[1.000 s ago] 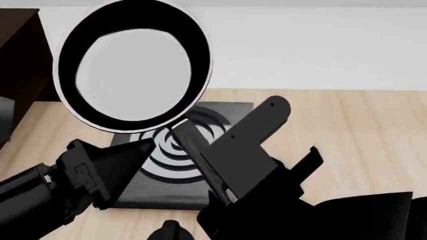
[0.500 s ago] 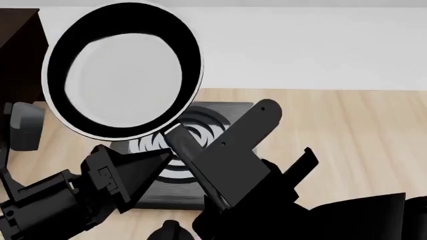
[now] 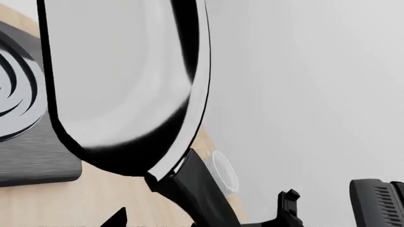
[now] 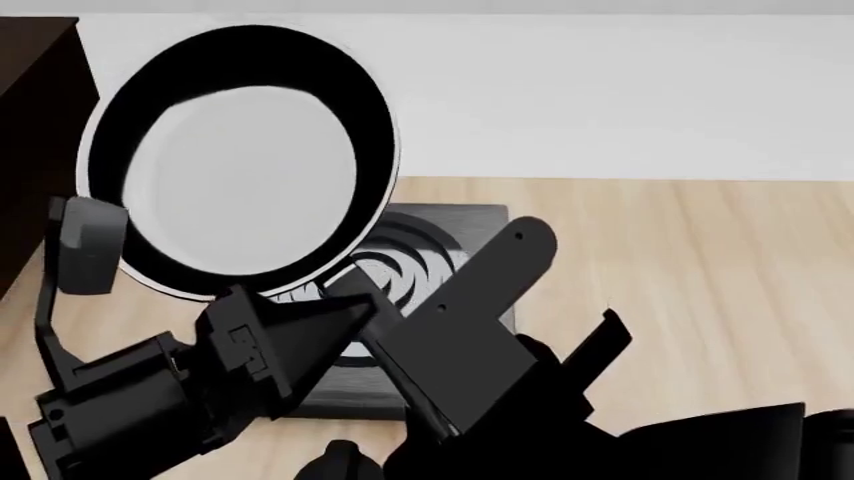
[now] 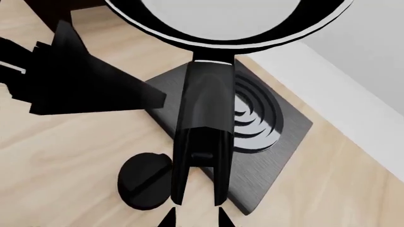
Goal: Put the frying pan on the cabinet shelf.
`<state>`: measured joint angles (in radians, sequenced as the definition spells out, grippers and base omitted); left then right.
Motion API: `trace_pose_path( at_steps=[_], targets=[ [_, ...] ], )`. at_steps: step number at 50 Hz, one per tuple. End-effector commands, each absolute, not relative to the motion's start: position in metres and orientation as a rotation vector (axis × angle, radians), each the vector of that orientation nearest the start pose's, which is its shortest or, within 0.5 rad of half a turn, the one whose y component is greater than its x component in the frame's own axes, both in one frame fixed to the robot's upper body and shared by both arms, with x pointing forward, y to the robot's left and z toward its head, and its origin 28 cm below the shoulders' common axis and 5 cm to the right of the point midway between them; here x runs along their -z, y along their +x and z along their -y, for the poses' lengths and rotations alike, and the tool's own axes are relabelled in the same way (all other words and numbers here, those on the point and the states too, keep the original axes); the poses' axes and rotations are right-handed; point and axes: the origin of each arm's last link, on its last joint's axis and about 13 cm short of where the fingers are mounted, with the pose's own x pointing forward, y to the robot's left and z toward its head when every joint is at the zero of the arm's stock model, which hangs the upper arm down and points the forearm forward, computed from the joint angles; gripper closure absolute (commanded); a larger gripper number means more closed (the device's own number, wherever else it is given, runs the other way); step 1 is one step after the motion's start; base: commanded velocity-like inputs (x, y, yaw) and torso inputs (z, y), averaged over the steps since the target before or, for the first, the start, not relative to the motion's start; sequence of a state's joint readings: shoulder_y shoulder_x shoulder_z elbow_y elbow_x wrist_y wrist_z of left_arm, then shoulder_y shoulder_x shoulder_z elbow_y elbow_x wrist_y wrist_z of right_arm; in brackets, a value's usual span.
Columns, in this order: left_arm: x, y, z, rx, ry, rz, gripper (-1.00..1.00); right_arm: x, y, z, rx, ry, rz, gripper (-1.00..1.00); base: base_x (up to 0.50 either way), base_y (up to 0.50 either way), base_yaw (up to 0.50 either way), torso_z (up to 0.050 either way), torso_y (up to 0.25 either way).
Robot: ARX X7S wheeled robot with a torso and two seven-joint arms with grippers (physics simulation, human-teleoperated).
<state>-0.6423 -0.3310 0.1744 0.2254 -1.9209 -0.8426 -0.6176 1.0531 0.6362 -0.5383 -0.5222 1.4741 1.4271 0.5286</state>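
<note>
The pan (image 4: 240, 160) is held in the air above the hob (image 4: 441, 225), tilted so that its pale inside faces the head camera, with the dark cabinet (image 4: 34, 120) just to its left. Its long straight handle (image 5: 202, 123) is pinched between the fingers of the right gripper (image 5: 196, 215), low on the shaft. The pan is judged rigid and fairly heavy at the bowl end, so a hold far down the handle is likely to let it droop or twist; a grip nearer the bowl would be steadier. The glossy finish may be slippery. The left gripper (image 4: 287, 325) sits just beside the handle's root; whether its fingers are spread or pressed cannot be told. Counted: one pan, one hob, one cabinet, one cup (image 3: 224, 171), two grippers.
</note>
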Motion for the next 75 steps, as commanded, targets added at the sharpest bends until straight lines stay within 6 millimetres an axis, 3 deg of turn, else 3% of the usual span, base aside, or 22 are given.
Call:
trace_pose_path(
  at_steps=[1, 22, 36, 37, 51, 62, 70, 71, 75],
  targets=[
    [-0.206, 0.249, -0.177, 0.755, -0.815, -0.495, -1.0, -0.242, 0.229, 0.11, -0.558, -0.507, -0.328, 1.0, 0.0, 0.0, 0.0, 0.0, 0.01],
    [-0.204, 0.268, -0.164, 0.772, -0.829, -0.529, -1.0, -0.236, 0.222, 0.114, -0.557, -0.51, -0.329, 1.0, 0.0, 0.0, 0.0, 0.0, 0.001],
    [-0.202, 0.267, -0.154, 0.81, -0.825, -0.557, -1.0, -0.231, 0.221, 0.116, -0.554, -0.504, -0.333, 1.0, 0.0, 0.0, 0.0, 0.001, 0.001],
    [-0.202, 0.266, -0.154, 0.81, -0.828, -0.558, 1.0, -0.232, 0.221, 0.116, -0.554, -0.503, -0.332, 1.0, 0.0, 0.0, 0.0, 0.0, 0.0],
    [-0.205, 0.26, -0.155, 0.795, -0.879, -0.546, 1.0, -0.232, 0.221, 0.115, -0.554, -0.496, -0.325, 1.0, 0.0, 0.0, 0.0, 0.001, 0.002],
    [-0.199, 0.265, -0.159, 0.67, -0.821, -0.396, 1.0, -0.227, 0.218, 0.115, -0.556, -0.483, -0.322, 1.0, 0.0, 0.0, 0.0, 0.0, 0.002],
    [-0.199, 0.27, -0.165, 0.601, -0.842, -0.402, 1.0, -0.224, 0.215, 0.116, -0.539, -0.467, -0.315, 1.0, 0.0, 0.0, 0.0, 0.001, 0.001],
    [-0.199, 0.27, -0.166, 0.606, -0.837, -0.407, 1.0, -0.224, 0.215, 0.117, -0.513, -0.475, -0.301, -1.0, 0.0, 0.0, 0.0, 0.0, 0.0],
    [-0.204, 0.278, -0.175, 0.565, -0.749, -0.327, 1.0, -0.222, 0.214, 0.12, -0.509, -0.446, -0.317, -1.0, 0.0, 0.0, 0.0, 0.0, 0.003]
  ],
)
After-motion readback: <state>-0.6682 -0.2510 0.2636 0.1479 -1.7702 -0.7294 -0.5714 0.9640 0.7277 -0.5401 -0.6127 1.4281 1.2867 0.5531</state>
